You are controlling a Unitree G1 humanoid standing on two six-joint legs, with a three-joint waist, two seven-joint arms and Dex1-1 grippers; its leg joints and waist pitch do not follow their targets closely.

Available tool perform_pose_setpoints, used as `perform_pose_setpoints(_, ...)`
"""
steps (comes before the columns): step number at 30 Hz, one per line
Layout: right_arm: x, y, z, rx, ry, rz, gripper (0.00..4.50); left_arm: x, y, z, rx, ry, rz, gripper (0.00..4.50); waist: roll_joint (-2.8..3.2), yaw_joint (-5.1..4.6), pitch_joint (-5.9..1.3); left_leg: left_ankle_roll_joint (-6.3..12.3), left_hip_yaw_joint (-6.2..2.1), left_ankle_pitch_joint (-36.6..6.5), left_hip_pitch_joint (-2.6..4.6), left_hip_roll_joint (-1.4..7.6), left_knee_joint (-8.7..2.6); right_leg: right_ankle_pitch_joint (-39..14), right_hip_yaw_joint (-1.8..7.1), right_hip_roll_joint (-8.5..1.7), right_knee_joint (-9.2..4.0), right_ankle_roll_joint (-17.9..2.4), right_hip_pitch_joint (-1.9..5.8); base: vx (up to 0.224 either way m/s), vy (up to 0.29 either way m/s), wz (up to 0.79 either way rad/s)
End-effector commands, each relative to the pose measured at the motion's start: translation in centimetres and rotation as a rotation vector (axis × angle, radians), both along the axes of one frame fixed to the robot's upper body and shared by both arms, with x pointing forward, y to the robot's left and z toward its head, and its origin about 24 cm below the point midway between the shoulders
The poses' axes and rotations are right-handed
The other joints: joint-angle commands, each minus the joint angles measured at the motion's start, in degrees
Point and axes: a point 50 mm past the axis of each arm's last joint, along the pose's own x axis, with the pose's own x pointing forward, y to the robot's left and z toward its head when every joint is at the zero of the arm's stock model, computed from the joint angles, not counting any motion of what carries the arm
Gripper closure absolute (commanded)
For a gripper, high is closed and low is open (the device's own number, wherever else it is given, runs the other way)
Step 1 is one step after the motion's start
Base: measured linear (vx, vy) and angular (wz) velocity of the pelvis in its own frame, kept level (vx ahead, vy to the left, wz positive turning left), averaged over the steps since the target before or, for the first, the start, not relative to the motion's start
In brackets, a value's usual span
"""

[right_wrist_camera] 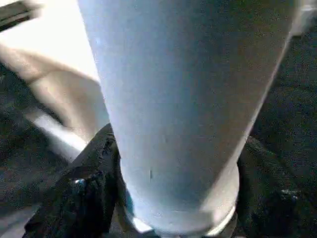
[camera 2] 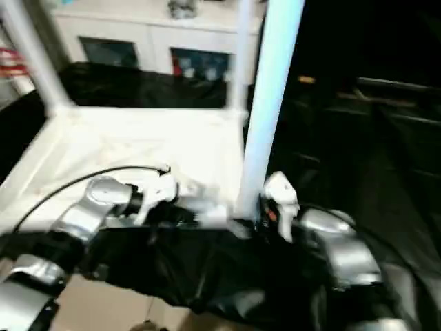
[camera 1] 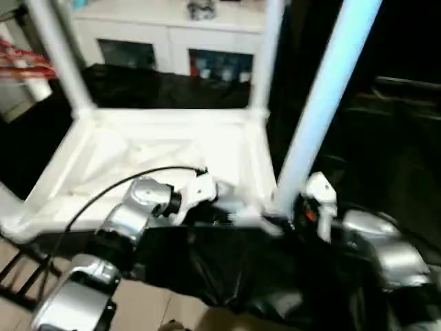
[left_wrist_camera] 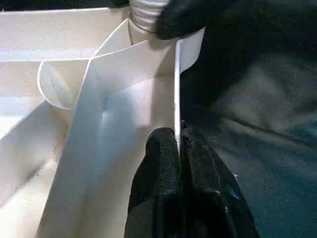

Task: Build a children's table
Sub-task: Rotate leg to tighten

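The white table top [camera 1: 172,148] lies underside up on black cloth. Two white legs stand upright in its far corners, one at the far left [camera 1: 58,48] and one at the far right [camera 1: 265,55]. A third leg [camera 1: 324,89] rises from the near right corner socket, its threaded end [left_wrist_camera: 143,15] at the socket. My right gripper [right_wrist_camera: 178,144] is shut on the base of this leg [right_wrist_camera: 188,99], one black finger on each side. My left gripper [left_wrist_camera: 178,141] is shut on the top's thin side wall [left_wrist_camera: 177,89], just beside that corner.
A white cabinet with glass doors [camera 1: 172,41] stands behind the table top. Black cloth [camera 1: 241,276] covers the work surface and hangs over its near edge. Dark furniture [camera 1: 400,103] is on the right, red items [camera 1: 24,65] at the far left, and tiled floor [camera 1: 151,303] below.
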Motion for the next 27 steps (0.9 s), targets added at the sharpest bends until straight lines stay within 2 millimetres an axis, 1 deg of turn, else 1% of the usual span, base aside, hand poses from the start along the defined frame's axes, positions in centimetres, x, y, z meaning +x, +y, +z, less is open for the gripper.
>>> perform_pose_setpoints(1,0.0,3.0,-1.6,-0.019,0.049,-0.037,1.78,0.2,-3.4,1.2,-0.086,-0.056,-0.017,4.5,-1.01,-0.08,-3.03,-0.19,-0.27,-14.72,0.31,0.83,-4.49,-19.32,1.79,-2.86,-5.18,-9.18,2.3,0.0,0.0,0.0)
perform_pose_setpoints(3,0.3,3.6,-1.8,-0.017,0.051,-0.098,1.78,0.2,-3.9,1.2,-0.086,-0.063,-0.01,4.5,-0.99,-0.36,-3.04,-0.04,-0.29,-14.26,0.15,0.75,-4.54,-18.25,1.79,-2.77,-5.07,-9.24,2.39,0.0,0.0,0.0)
perform_pose_setpoints(4,0.5,4.3,-1.8,-0.007,0.047,-0.134,1.78,0.1,-4.4,1.1,-0.09,-0.064,-0.011,4.5,-0.98,-0.41,-3.1,0.11,-0.25,-13.76,0.13,0.77,-4.54,-17.4,1.82,-2.73,-5.06,-9.17,2.42,0.0,0.0,0.0)
perform_pose_setpoints(5,0.5,4.3,-1.8,-0.007,0.047,-0.134,1.78,0.1,-4.4,1.1,-0.09,-0.064,-0.011,4.5,-0.89,-0.53,-3.1,0.14,-0.27,-13.73,0.15,0.77,-4.57,-16.85,1.82,-2.71,-5.02,-9.22,2.4,0.0,0.0,0.0)
perform_pose_setpoints(6,0.5,5.1,-1.9,-0.002,0.037,-0.128,1.43,-0.1,-4.9,1.0,-0.093,-0.063,-0.016,4.5,-0.91,-0.5,-3.1,0.22,-0.26,-13.71,0.16,0.76,-4.57,-16.7,1.79,-2.67,-5.05,-9.18,2.44,0.0,0.0,0.0)
perform_pose_setpoints(7,0.5,5.7,-1.8,0.016,0.033,-0.113,1.22,-0.2,-5.4,0.9,-0.094,-0.063,-0.021,4.5,-0.92,-0.47,-3.12,0.37,-0.18,-13.7,0.2,0.8,-4.5,-16.01,1.88,-2.71,-5.06,-9.26,2.34,0.0,0.0,0.0)
perform_pose_setpoints(8,0.4,6.1,-1.8,0.028,0.03,-0.103,1.08,-0.4,-5.7,0.9,-0.094,-0.063,-0.024,4.5,-0.84,-0.48,-3.16,0.52,-0.23,-13.5,0.05,0.77,-4.52,-15.26,1.86,-2.73,-4.91,-9.42,2.51,0.0,0.0,0.0)
perform_pose_setpoints(9,0.4,6.2,-1.7,0.049,0.037,-0.085,1.06,-0.5,-5.8,0.9,-0.096,-0.058,-0.033,4.5,-0.74,-0.48,-3.1,0.57,-0.18,-13.9,0.18,0.79,-4.55,-15.35,1.83,-2.65,-5.01,-9.58,2.36,0.0,0.0,0.0)
perform_pose_setpoints(10,0.4,6.2,-1.7,0.06,0.041,-0.084,0.99,-0.5,-5.8,0.9,-0.096,-0.056,-0.036,4.5,-0.82,-0.49,-3.09,0.7,-0.17,-14.17,0.21,0.79,-4.58,-15.39,1.84,-2.65,-5.05,-9.57,2.44,0.0,0.0,0.0)
perform_pose_setpoints(11,0.4,5.8,-1.5,0.063,0.042,-0.075,0.86,-0.6,-5.7,0.9,-0.095,-0.051,-0.048,4.5,-0.6,-0.45,-3.14,0.82,-0.25,-14.5,0.22,0.88,-4.64,-15.34,1.87,-2.73,-5.02,-9.63,2.48,0.0,0.0,0.0)
perform_pose_setpoints(12,0.4,5.5,-1.4,0.062,0.041,-0.07,0.86,-0.6,-5.6,0.9,-0.094,-0.048,-0.055,4.5,-0.66,-0.48,-3.2,0.93,-0.21,-14.43,0.24,0.88,-4.58,-14.59,1.89,-2.66,-4.98,-9.76,2.48,0.0,0.0,0.0)
perform_pose_setpoints(13,0.4,4.9,-1.2,0.043,0.026,-0.035,0.6,-0.8,-5.2,0.9,-0.092,-0.041,-0.077,4.5,-0.63,-0.42,-3.29,1.17,-0.2,-13.9,0.22,0.9,-4.48,-12.97,1.88,-2.6,-4.83,-10.07,2.62,0.0,0.0,0.0)
perform_pose_setpoints(14,0.4,4.5,-1.1,0.03,0.018,-0.012,0.6,-0.9,-5.0,0.9,-0.091,-0.037,-0.091,4.5,-0.68,-0.36,-3.36,1.41,-0.16,-13.41,0.27,0.91,-4.38,-11.76,1.89,-2.57,-4.72,-10.34,2.64,0.0,0.0,0.0)
perform_pose_setpoints(15,0.3,4.1,-0.9,0.021,0.01,0.009,0.6,-0.9,-4.8,1.0,-0.091,-0.036,-0.105,4.5,-0.61,-0.26,-3.47,1.91,-0.08,-12.2,0.26,0.91,-4.17,-8.84,1.94,-2.53,-4.41,-11.13,2.69,0.0,0.0,0.0)
perform_pose_setpoints(16,0.3,3.9,-0.8,0.024,0.009,0.023,0.6,-1.0,-4.7,1.0,-0.092,-0.033,-0.112,4.5,-0.63,-0.23,-3.5,2.2,-0.06,-11.52,0.21,0.88,-4.08,-7.42,1.92,-2.51,-4.28,-11.57,2.74,0.0,0.0,0.0)
perform_pose_setpoints(17,0.3,3.6,-0.6,0.029,0.007,0.041,0.6,-1.0,-4.5,1.0,-0.094,-0.03,-0.121,4.5,-0.76,-0.13,-3.53,2.8,-0.02,-10.58,0.12,0.81,-3.94,-5.37,1.85,-2.45,-4.06,-12.26,2.94,0.0,0.0,0.0)
perform_pose_setpoints(18,0.2,3.3,-0.4,0.036,0.002,0.066,0.6,-1.1,-4.3,1.0,-0.095,-0.025,-0.13,4.5,-0.78,-0.07,-3.58,3.11,0.0,-10.09,0.1,0.85,-3.88,-4.45,1.85,-2.47,-3.94,-12.49,3.0,0.0,0.0,0.0)
perform_pose_setpoints(19,0.1,3.0,-0.2,0.036,-0.006,0.09,0.6,-1.1,-4.2,1.1,-0.096,-0.022,-0.137,4.5,-0.84,0.06,-3.51,3.75,0.04,-9.85,0.03,0.83,-3.85,-4.19,1.78,-2.52,-3.91,-12.95,3.02,0.0,0.0,0.0)
perform_pose_setpoints(21,-0.4,2.2,0.2,0.025,-0.008,0.186,0.6,-1.2,-3.6,1.2,-0.093,-0.015,-0.167,4.5,-0.94,0.33,-3.47,3.9,0.05,-10.29,0.17,0.92,-3.82,-5.52,1.77,-2.55,-4.03,-12.93,3.08,0.0,0.0,0.0)
perform_pose_setpoints(22,-0.5,2.1,0.3,0.023,-0.008,0.198,0.6,-1.2,-3.5,1.2,-0.092,-0.014,-0.17,4.5,-0.87,0.34,-3.42,4.0,0.06,-10.6,0.12,1.0,-3.85,-5.95,1.78,-2.53,-4.04,-12.91,3.03,0.0,0.0,0.0)
perform_pose_setpoints(23,-1.0,1.6,0.4,0.009,-0.004,0.263,0.6,-1.3,-3.0,1.2,-0.089,-0.01,-0.195,4.5,-0.85,0.49,-3.35,4.01,0.06,-11.1,0.14,1.03,-3.92,-7.02,1.75,-2.54,-4.22,-12.68,3.05,0.0,0.0,0.0)
perform_pose_setpoints(24,-1.0,1.6,0.4,0.009,-0.004,0.263,0.6,-1.3,-3.0,1.2,-0.089,-0.01,-0.195,4.5,-0.85,0.56,-3.35,4.02,0.1,-11.41,0.2,1.05,-3.87,-7.44,1.78,-2.53,-4.23,-12.63,2.97,0.0,0.0,0.0)
perform_pose_setpoints(25,-1.6,1.0,0.7,-0.007,0.006,0.35,0.6,-1.5,-2.3,1.2,-0.073,-0.001,-0.227,4.5,-0.97,0.85,-3.31,3.95,0.08,-12.11,0.08,1.09,-3.94,-9.1,1.77,-2.6,-4.25,-12.3,3.03,0.0,0.0,0.0)
perform_pose_setpoints(26,-2.1,0.5,0.9,-0.014,0.021,0.415,0.6,-1.6,-1.7,1.2,-0.061,0.006,-0.248,4.5,-1.13,1.09,-3.27,3.87,0.05,-12.18,0.19,1.14,-3.97,-9.52,1.74,-2.51,-4.35,-12.04,3.14,0.0,0.0,0.0)
perform_pose_setpoints(27,-2.1,0.5,0.9,-0.014,0.021,0.415,0.6,-1.6,-1.7,1.2,-0.061,0.006,-0.248,4.5,-1.0,1.15,-3.2,4.14,0.09,-12.21,0.09,1.29,-4.01,-9.5,1.84,-2.6,-4.29,-12.08,2.9,0.0,0.0,0.0)
